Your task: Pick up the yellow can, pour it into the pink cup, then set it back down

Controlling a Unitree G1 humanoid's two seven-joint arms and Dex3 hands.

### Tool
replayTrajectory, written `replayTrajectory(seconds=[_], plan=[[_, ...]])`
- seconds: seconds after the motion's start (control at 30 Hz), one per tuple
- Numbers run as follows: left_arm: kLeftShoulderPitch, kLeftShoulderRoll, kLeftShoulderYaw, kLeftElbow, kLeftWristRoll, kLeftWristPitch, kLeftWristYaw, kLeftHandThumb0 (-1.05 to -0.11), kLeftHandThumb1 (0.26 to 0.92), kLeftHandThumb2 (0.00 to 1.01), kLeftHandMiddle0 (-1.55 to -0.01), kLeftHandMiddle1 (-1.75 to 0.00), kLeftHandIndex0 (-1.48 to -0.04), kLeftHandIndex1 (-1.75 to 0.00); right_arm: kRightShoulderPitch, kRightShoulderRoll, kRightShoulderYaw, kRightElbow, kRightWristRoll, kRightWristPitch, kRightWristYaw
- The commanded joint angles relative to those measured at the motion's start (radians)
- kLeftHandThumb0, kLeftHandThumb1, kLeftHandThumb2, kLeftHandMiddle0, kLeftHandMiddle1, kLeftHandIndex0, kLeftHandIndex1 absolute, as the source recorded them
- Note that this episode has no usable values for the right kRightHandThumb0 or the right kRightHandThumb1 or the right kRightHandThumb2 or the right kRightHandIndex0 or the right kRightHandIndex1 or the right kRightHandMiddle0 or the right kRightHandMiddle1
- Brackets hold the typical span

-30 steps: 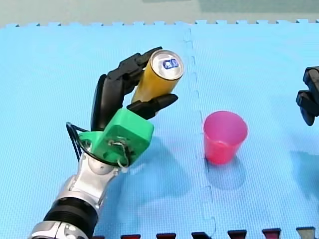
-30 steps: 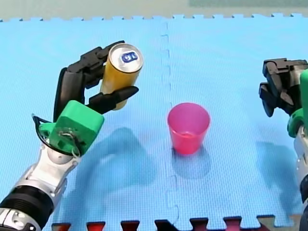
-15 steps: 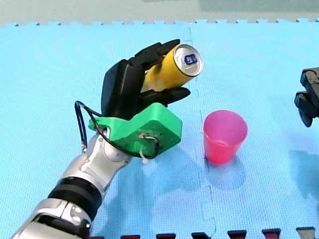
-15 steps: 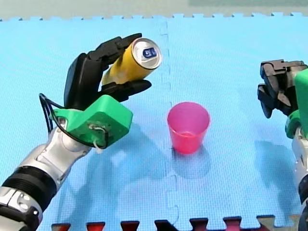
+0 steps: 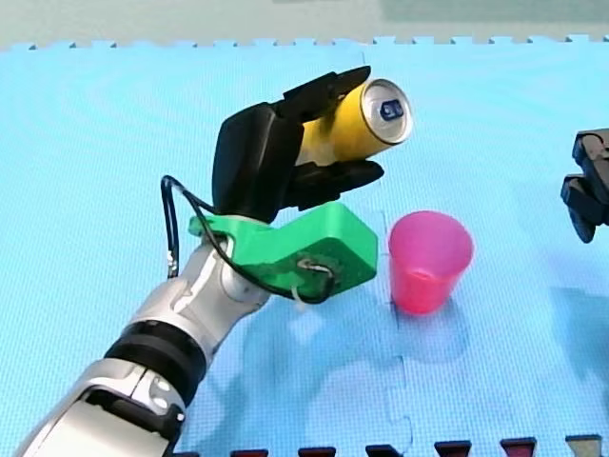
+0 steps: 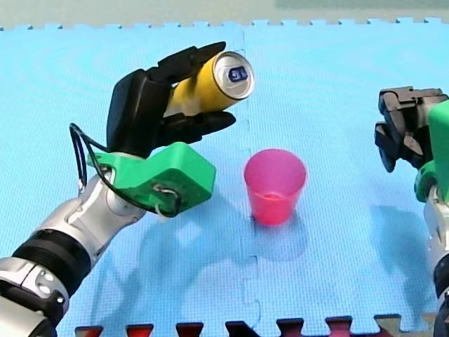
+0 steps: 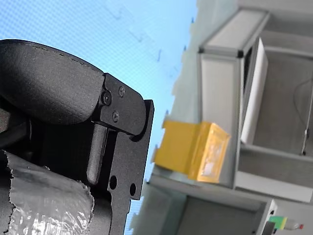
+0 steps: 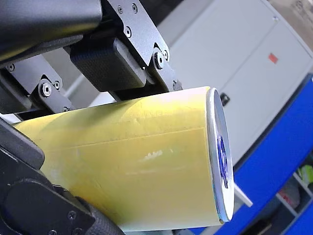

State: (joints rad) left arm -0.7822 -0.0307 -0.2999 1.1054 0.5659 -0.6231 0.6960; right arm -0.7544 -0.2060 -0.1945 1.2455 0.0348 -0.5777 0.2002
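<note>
Head views: left hand (image 5: 259, 164) raised above the blue foam mat (image 5: 95, 143), its fingers wrapped tight round the yellow can (image 5: 350, 135). Two fingers lie over the top of the can body and the thumb presses from below, so the can is pinched across its middle and both ends stay free. The can is tipped well over, nearly lying on its side, with its silver lid end pointing up and right, past the pink cup (image 5: 429, 262). The lid sits up and to the left of the cup's rim, not yet over the opening. The cup stands upright on the mat, near the seam between tiles, and looks empty.

Second wrist view, matching the left hand: can (image 8: 142, 166) clamped between black fingers (image 8: 115, 61), lid edge clear of them.

Right hand (image 6: 403, 137) sits at the far right edge, well apart from the cup, fingers curled and holding nothing; likely parked out of the pour path.

Judgement: pour step, tilt under way. The lid needs to move over the cup mouth, otherwise any contents land on the mat.
</note>
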Motion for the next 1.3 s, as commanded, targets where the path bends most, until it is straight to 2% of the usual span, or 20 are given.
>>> replayTrajectory(seconds=[0.0,0.4,0.57,0.87,1.03,1.27], plan=[[-0.012,-0.001,-0.013,0.003,0.005,-0.012,0.012,-0.408,0.792,0.0,-1.31,0.0,-1.18,0.0,-0.004,-0.002,-0.004,0.002,0.004,-0.006,0.001],[-0.011,0.011,-0.065,0.002,0.038,0.008,-0.003,-0.389,0.798,0.0,-1.25,0.0,-1.14,0.0,-0.004,-0.001,-0.011,0.006,0.008,-0.007,0.008],[-0.023,0.04,-0.145,-0.005,0.158,0.061,0.116,-0.377,0.796,0.0,-1.24,0.0,-1.17,-0.01,-0.004,-0.001,-0.012,0.006,0.007,-0.007,0.006],[-0.044,0.071,-0.246,-0.006,0.29,0.136,0.274,-0.369,0.799,0.0,-1.34,-0.04,-1.23,-0.02,-0.002,-0.001,-0.016,0.005,0.009,-0.009,0.01],[-0.049,0.074,-0.278,0.002,0.318,0.171,0.335,-0.369,0.805,0.0,-1.38,-0.04,-1.26,-0.02,-0.001,-0.001,-0.018,0.004,0.01,-0.01,0.012],[-0.052,0.078,-0.3,0.009,0.322,0.18,0.37,-0.365,0.807,0.0,-1.4,-0.04,-1.26,-0.01,-0.001,0.0,-0.02,0.005,0.011,-0.01,0.012]])
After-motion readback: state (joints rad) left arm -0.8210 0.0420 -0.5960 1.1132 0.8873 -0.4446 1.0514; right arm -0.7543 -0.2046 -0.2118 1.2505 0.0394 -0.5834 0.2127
